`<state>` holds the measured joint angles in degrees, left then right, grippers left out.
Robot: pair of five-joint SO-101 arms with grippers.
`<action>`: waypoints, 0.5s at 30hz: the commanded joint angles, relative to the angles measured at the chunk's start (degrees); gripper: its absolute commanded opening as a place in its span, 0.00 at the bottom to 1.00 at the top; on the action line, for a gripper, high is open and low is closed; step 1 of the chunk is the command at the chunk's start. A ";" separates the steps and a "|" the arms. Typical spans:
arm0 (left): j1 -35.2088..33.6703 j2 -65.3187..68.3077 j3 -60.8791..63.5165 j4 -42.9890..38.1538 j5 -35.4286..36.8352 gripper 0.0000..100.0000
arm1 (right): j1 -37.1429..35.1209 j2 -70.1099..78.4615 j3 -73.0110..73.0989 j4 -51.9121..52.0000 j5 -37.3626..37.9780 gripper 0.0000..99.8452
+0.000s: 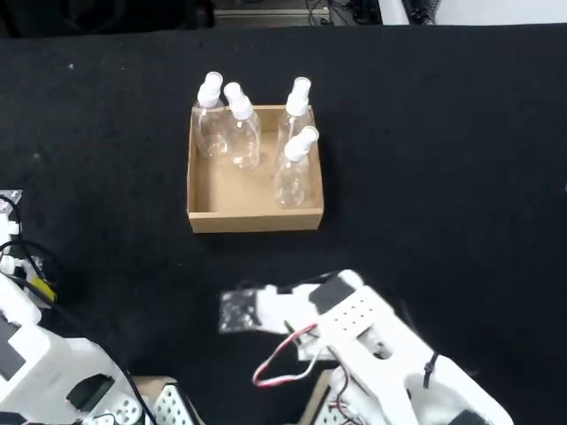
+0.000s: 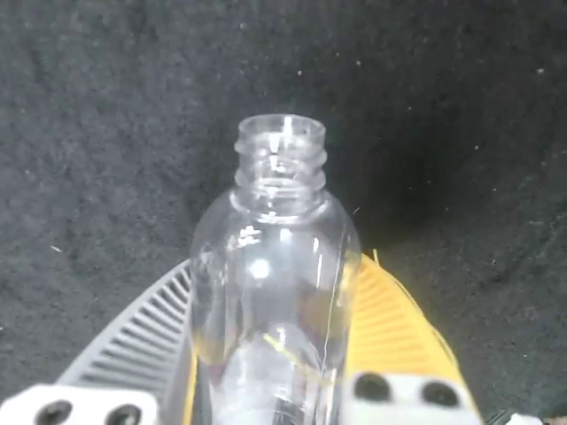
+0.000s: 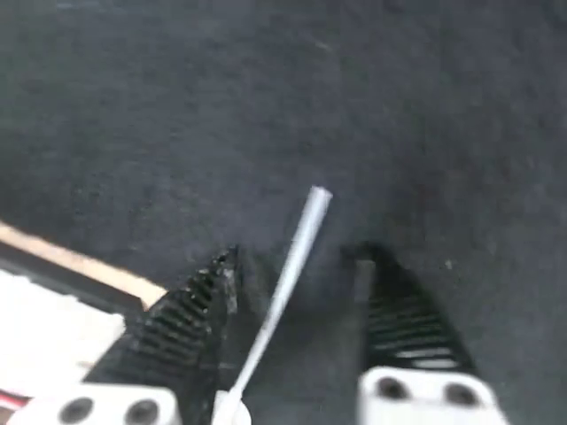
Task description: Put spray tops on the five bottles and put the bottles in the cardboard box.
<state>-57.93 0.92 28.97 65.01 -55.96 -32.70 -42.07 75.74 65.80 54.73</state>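
Black table (image 1: pixel 461 133), cables (image 1: pixel 324 11) beyond.

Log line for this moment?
brown cardboard box: four capped clear plastic bottles | left gripper holds uncapped clear bottle | right gripper closing on white spray top

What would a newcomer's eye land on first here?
Four capped bottles stand in the cardboard box at mid-table. The left end effector grips an uncapped bottle, and a spray top's thin tube juts out at the right end effector.
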 commanded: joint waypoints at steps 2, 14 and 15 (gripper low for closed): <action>0.31 -3.43 -1.54 0.70 0.44 0.03 | 10.99 0.57 -0.31 -0.62 -0.09 0.03; -0.75 -3.43 -1.54 0.79 0.79 0.03 | 47.91 0.66 -9.36 -0.88 12.48 0.01; -0.75 -3.43 -1.54 0.79 0.79 0.03 | 51.25 0.84 -10.77 -0.88 12.84 0.01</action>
<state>-57.93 0.92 28.97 65.01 -55.78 8.09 -42.07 71.34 66.24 66.15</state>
